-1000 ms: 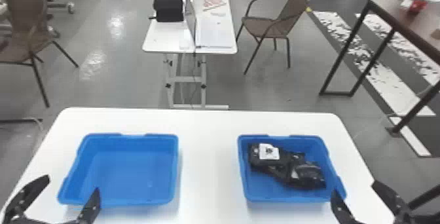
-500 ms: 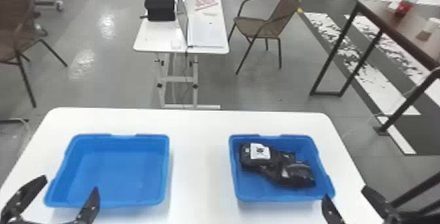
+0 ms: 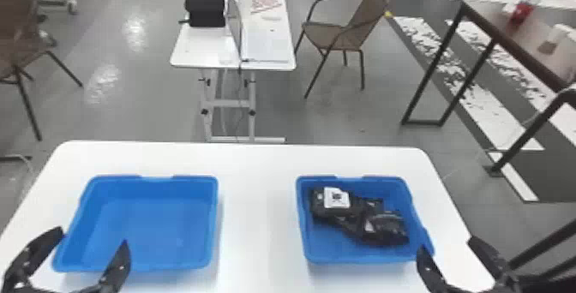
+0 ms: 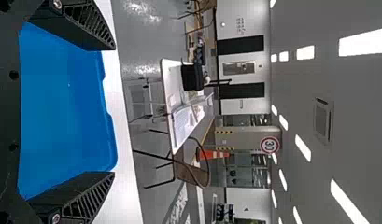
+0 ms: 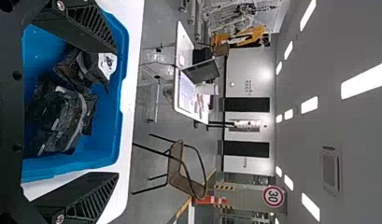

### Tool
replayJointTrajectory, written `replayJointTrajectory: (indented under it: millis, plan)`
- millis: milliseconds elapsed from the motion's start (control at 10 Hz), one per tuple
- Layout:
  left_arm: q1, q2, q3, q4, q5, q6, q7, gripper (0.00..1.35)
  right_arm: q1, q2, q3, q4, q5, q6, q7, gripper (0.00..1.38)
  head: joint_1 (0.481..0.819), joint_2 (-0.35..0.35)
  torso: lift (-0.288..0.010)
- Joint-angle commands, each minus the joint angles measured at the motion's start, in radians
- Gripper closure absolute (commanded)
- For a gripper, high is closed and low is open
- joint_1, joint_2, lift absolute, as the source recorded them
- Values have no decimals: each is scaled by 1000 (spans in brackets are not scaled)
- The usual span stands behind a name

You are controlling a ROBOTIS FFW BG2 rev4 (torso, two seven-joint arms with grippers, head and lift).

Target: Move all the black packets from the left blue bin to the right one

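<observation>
"Where are the black packets (image 3: pixel 383 228)?"
"In the right blue bin (image 3: pixel 325 240), near the table's (image 3: pixel 257 210) right edge, left of the right claw (image 3: pixel 446 244)."
"Claws?"
"Right's wide open, empty; so's the left claw (image 3: pixel 92 236)."

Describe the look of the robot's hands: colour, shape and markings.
The left hand and right hand are both black. Each has two tapering fingers with a row of slanting ribs and a round silvery screw near the base.

The number 30 stands on a round, red-rimmed sign (image 5: pixel 273 196).
</observation>
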Motion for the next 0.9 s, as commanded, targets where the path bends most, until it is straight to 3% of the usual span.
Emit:
replayJointTrajectory:
  millis: [0,800]
  plan:
    - [-1,-3,-4,9,9,-6,0,96,-5,2,1,1,1,1,1,73,695,-157,0]
    - [-10,-3,-9,24,28,1,0,96,-8,2,10,-2,13,10,1,73,695,-151,0]
